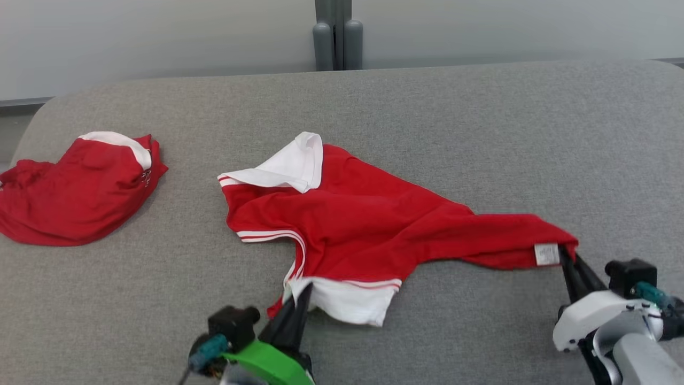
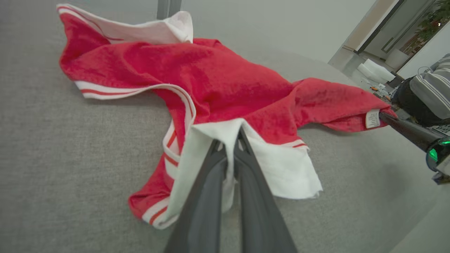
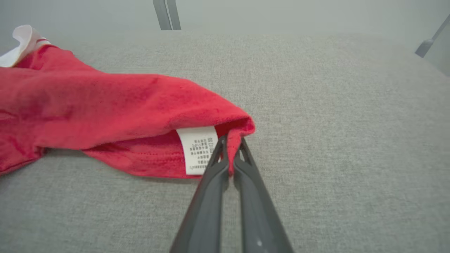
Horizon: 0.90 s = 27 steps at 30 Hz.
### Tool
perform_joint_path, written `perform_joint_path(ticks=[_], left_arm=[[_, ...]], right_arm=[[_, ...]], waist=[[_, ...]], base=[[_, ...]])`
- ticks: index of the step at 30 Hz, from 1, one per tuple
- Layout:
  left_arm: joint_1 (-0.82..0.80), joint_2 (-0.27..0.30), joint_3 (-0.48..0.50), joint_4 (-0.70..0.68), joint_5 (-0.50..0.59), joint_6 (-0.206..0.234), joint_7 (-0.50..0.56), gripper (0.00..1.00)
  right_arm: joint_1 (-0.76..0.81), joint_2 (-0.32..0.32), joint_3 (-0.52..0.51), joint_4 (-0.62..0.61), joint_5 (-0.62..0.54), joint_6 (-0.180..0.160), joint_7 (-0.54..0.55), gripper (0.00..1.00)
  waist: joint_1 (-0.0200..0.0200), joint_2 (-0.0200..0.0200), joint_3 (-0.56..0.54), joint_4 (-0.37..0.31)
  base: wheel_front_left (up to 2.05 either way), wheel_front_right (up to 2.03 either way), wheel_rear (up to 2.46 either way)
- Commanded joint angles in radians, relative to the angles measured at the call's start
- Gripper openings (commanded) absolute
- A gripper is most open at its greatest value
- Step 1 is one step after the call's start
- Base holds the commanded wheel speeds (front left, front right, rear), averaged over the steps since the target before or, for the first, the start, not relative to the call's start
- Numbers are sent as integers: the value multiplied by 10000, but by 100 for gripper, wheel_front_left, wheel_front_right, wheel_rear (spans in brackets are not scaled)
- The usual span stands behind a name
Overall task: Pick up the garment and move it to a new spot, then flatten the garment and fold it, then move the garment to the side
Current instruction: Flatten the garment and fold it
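Closest in, the left jaws were clenched on the white edge (image 1: 347, 302) of the red garment (image 1: 352, 214), and to the right the right jaws were pinched shut on its hem corner beside the care label (image 1: 546, 254). Beyond them the garment lay rumpled and stretched across the middle of the grey surface (image 1: 481, 123), neither flat nor folded, so I judged only the grasp made, with flattening, folding and moving aside all left. Farthest left sat a second red garment (image 1: 80, 192), bunched.
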Motion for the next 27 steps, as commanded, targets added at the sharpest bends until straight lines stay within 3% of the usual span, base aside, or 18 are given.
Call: perform_joint_path(ticks=[1,9,15,23,27], left_arm=[[-484,216,216,-316,-200,-24,-6,0],[-3929,1313,533,-1020,-1062,-26,438,0],[-7873,2010,692,-129,-1691,-25,1420,0],[-12954,1910,1244,2451,-1800,-26,1748,0],[-14851,1734,1021,3339,-1620,-24,1579,0]], right_arm=[[-356,-213,86,-218,-106,-14,-8,0],[-3179,-1347,1725,-504,-316,-16,-8,0],[-6771,-1975,3579,412,217,-16,58,0],[-11463,-2337,5366,1646,1519,-16,453,0],[-13114,-2397,6213,2225,1720,-16,347,0]], waist=[[0,0,71,-36],[0,0,820,-316],[0,0,1915,-586],[0,0,3102,-878],[0,0,3315,-1019]], base=[[0,0,0],[0,0,0],[0,0,0],[0,0,0],[0,0,0]])
